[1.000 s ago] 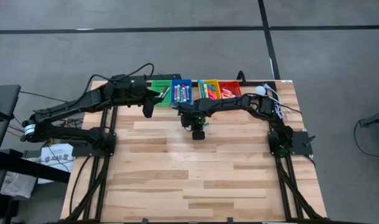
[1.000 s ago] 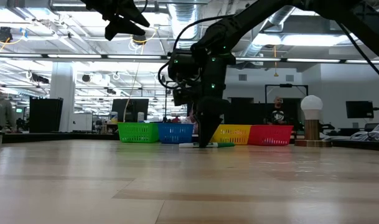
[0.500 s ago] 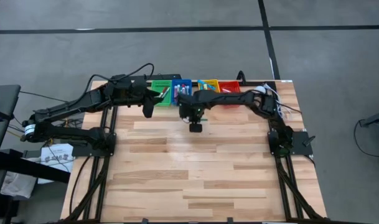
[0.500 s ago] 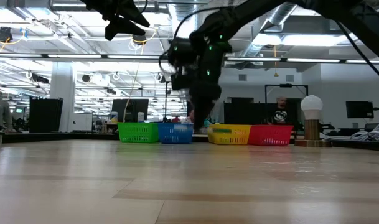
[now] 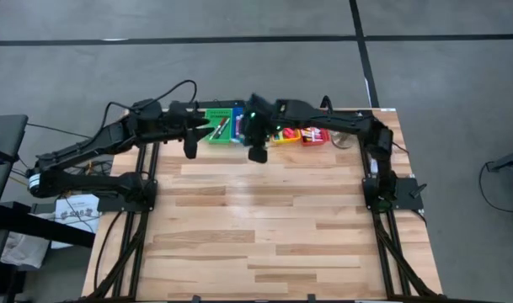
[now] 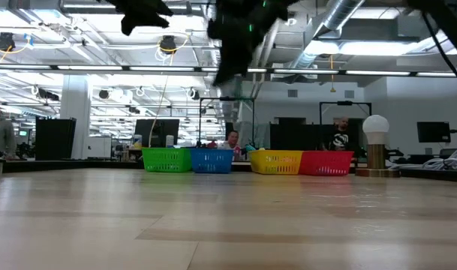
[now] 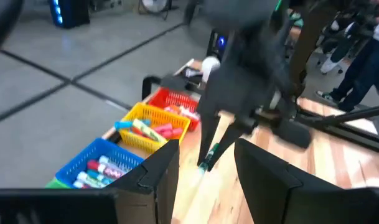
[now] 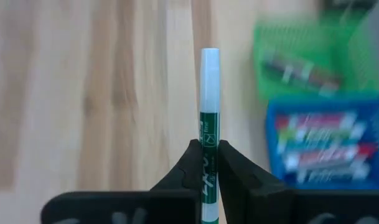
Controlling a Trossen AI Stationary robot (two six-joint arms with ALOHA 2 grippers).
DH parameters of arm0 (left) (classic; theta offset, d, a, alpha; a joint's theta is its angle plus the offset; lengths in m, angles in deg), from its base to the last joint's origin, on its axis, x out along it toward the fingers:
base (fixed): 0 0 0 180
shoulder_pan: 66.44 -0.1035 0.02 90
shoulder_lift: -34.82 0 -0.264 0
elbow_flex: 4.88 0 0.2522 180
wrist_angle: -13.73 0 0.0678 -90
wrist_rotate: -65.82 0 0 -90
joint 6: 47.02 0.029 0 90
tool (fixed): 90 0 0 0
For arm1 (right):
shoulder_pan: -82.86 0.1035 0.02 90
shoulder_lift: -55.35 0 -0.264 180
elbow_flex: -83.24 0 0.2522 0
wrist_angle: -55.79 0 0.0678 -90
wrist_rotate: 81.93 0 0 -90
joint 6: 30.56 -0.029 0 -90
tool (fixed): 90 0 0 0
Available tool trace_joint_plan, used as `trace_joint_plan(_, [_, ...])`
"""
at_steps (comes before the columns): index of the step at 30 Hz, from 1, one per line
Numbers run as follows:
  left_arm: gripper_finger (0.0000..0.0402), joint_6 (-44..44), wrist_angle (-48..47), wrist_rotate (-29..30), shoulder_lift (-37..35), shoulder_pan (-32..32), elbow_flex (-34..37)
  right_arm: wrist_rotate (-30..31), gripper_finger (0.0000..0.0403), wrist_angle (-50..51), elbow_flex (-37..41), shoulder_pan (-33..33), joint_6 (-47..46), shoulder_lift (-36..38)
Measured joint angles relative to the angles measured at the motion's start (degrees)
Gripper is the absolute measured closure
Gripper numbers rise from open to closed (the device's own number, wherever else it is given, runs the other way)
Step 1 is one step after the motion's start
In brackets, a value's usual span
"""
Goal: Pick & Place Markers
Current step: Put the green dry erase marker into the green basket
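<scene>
Right tool clenched a green marker mid-barrel, raised over the bench.
The marker looked light, stiff and slick, so the mid-barrel hold suited it; left tool hung half open, holding nothing.

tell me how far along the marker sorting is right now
Nearly finished, by the look of it. Done: markers already lie in the green bin, blue bin, yellow bin and red bin. In hand: the right hand is shut on a green marker, raised near the bins. Left: dropping it in; no loose markers show on the table.
</scene>
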Motion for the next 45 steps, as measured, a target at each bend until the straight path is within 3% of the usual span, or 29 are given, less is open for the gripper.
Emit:
trace_joint_plan(8, [0.0248,2.9,6.7,-3.8,-1.5,0.0,0.0,-1.9,0.0361,-11.0,-3.5,0.0,-4.5,6.7])
trace_joint_plan(14, [0.0228,5.2,11.1,-6.1,-1.4,0.0,0.0,-1.8,0.0384,-13.6,-3.8,0.4,-4.5,10.0])
trace_joint_plan(18, [0.0203,6.7,11.8,-6.1,-1.1,0.0,0.0,-2.0,0.0378,-14.9,-3.8,1.2,-4.7,11.3])
trace_joint_plan(25, [0.0178,7.3,16.8,-6.1,2.8,0.4,0.0,-1.9,0.0366,-16.6,-3.8,3.5,-4.5,11.3])
trace_joint_plan(30, [0.018,7.2,19.5,-6.0,4.9,1.4,0.0,-1.9,0.0381,-16.5,-3.8,4.3,-3.9,11.3])
trace_joint_plan(37, [0.0183,6.7,22.6,-8.8,5.9,3.4,0.0,-1.2,0.0362,-16.7,-3.8,4.3,-4.0,11.2])
trace_joint_plan(45, [0.0185,6.7,22.3,-8.7,6.0,4.9,0.0,-1.2,0.0385,-18.1,-3.8,4.1,-3.1,11.1])
